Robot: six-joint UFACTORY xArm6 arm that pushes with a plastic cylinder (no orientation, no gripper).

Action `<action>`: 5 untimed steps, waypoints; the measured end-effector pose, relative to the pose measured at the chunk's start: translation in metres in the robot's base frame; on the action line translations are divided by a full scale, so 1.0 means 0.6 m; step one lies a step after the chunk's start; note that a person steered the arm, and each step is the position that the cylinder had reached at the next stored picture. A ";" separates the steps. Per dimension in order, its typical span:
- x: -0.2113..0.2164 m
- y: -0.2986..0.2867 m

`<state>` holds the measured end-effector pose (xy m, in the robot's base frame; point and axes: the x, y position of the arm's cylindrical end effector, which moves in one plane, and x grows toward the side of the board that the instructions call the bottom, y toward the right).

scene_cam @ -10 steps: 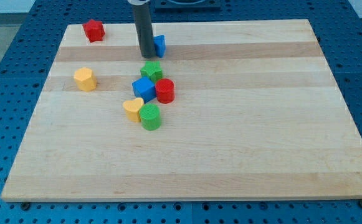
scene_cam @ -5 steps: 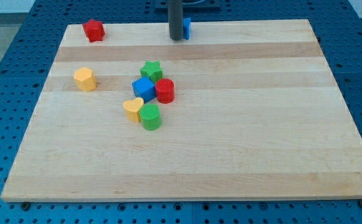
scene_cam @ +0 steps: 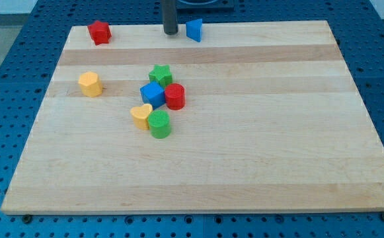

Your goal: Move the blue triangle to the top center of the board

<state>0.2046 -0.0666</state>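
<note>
The blue triangle (scene_cam: 194,30) lies near the top edge of the wooden board (scene_cam: 244,152), about at its middle. My tip (scene_cam: 170,33) stands just to the triangle's left, a small gap apart from it. The rod rises out of the view's top.
A red block (scene_cam: 100,32) sits at the top left. A yellow block (scene_cam: 90,84) lies at the left. A cluster sits mid-board: green star (scene_cam: 160,75), blue cube (scene_cam: 153,94), red cylinder (scene_cam: 175,96), yellow heart (scene_cam: 141,116), green cylinder (scene_cam: 159,123).
My tip pushed the blue triangle up and to the right to the top edge, then drew back to the left, away from it. The other blocks have not moved.
</note>
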 end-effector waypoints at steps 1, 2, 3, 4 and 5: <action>0.000 0.009; 0.001 0.026; 0.001 0.050; 0.001 0.066; 0.015 0.061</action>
